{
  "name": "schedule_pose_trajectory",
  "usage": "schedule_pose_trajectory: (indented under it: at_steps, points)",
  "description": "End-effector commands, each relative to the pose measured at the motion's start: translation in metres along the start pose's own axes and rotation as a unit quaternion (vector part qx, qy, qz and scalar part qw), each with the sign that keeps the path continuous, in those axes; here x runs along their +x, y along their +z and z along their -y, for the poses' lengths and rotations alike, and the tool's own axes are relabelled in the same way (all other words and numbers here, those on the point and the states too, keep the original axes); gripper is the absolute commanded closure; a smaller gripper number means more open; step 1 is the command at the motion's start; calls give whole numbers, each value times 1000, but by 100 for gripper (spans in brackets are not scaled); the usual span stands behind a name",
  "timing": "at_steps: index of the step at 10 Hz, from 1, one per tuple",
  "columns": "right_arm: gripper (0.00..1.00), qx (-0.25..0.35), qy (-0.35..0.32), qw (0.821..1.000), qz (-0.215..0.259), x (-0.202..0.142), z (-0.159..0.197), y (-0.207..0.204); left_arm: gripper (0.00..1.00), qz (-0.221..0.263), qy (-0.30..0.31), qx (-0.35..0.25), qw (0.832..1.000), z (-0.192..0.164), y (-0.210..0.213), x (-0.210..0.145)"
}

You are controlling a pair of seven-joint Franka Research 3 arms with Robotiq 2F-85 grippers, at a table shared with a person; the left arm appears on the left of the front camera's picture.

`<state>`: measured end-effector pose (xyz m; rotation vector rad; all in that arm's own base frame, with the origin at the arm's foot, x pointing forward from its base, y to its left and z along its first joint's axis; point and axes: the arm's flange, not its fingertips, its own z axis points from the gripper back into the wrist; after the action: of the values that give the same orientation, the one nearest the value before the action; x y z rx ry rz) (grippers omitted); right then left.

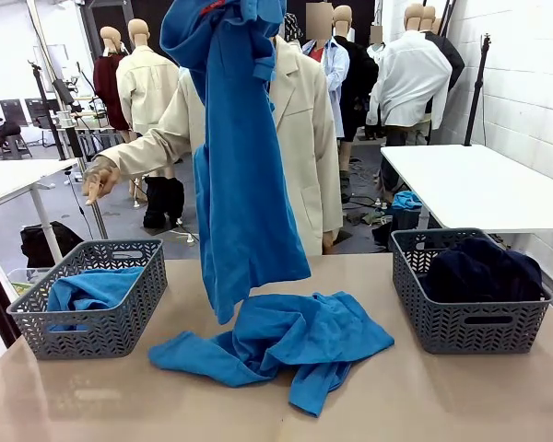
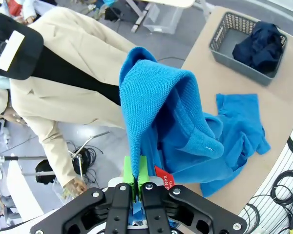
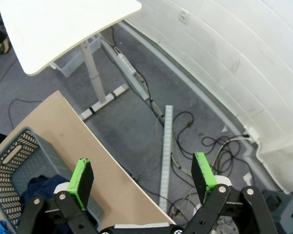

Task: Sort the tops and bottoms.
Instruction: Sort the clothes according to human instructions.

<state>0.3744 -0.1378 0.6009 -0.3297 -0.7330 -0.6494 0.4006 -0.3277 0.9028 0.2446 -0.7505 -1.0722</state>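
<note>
Left hand pinching fold of blue top, held high; garment hangs over worktop centre. Beneath it, second blue top lies crumpled. In left basket: third blue top. In right basket: dark bottoms. Right hand spread, holding nothing, above floor past worktop edge.

Lab space: white block wall, floor cables, white worktables.

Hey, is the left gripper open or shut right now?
Shut. In the left wrist view the left gripper's green pads press together on a blue top, which hangs from it above the table.
</note>
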Motion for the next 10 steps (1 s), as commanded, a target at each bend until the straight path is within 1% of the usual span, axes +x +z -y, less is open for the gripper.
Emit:
schedule_pose_trajectory:
  at_steps: [1,7,8,10]
  points:
    - [0,-2,4,1000,-1,-2,0,-2,100,6,-6,-1,1000,-3,4,-5]
    - [0,-2,4,1000,-1,-2,0,-2,100,6,-6,-1,1000,-3,4,-5]
    - [0,-2,4,1000,-1,-2,0,-2,100,0,0,0,1000,0,0,0]
    - [0,-2,4,1000,-1,-2,0,-2,100,15,4,68,998,-39,16,-13]
